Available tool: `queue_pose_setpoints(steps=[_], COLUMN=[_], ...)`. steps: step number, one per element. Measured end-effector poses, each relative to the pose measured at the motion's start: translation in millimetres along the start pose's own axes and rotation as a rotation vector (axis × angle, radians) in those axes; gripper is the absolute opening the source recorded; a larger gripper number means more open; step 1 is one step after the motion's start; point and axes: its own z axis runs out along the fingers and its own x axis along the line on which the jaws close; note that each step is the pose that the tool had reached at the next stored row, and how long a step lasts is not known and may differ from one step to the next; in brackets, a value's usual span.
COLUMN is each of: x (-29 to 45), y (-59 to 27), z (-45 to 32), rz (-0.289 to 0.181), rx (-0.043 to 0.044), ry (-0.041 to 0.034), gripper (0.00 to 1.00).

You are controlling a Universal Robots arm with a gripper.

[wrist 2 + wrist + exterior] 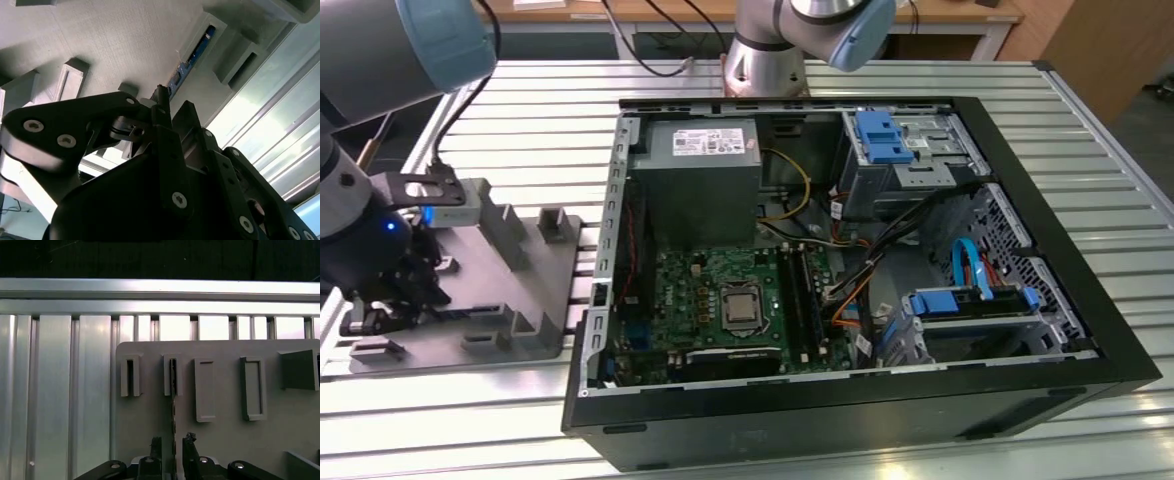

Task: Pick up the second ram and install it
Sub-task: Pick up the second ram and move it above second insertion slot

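Looking down the pincer (172, 445) in the first wrist view, I see its fingers parted, one on each side of the ram (173, 390), with a sliver of gap at either face. The ram stands on edge in a slot of the grey holder (145, 425) right under the pincer. That holder sits on the slatted table (55, 390); the open case (854, 425) lies well apart from the pincer.

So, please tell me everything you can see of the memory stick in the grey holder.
The memory stick is long, thin and flat, dark with a blue face. It stands on its long edge in a raised slot of the grey holder. The open pincer straddles the stick's middle, apparently without touching it.
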Motion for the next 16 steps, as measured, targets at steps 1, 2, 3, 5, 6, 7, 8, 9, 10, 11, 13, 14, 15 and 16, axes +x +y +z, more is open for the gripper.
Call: queue_pose_setpoints(steps=[1,2,3,5,6,7,8,9,10,11,13,14,15,16], x=[0.1,0.1,0.1,0.2,0.3,0.3,0.4,0.5,0.5,0.6,0.6,0.6,0.6,0.6], y=[-0.1,-0.1,-0.2,-0.3,-0.4,-0.4,-0.5,-0.6,-0.7,-0.7,-0.7,-0.7,-0.7,-0.8], z=[1.1,2.2,3.4,5.4,6.7,8.5,10.3,11.8,13.4,14.8,15.1,15.1,15.2,15.3], rz=[-0.006,-0.013,-0.021,-0.034,-0.039,-0.04,-0.041,-0.041,-0.041,-0.041,-0.041,-0.041,-0.041,-0.041], rx=[-0.0003,-0.0005,-0.0007,-0.0013,-0.0014,-0.0014,-0.0014,-0.0014,-0.0015,-0.0015,-0.0017,-0.0017,-0.0017,-0.0016], ry=[0.0003,0.0004,0.0005,0.0011,0.0013,0.0014,0.0014,0.0014,0.0014,0.0013,0.0014,0.0014,0.0014,0.0014], gripper=[0.31,0.31,0.31,0.31,0.31,0.31,0.31,0.31,0.31,0.31,0.31,0.31,0.31,0.31])
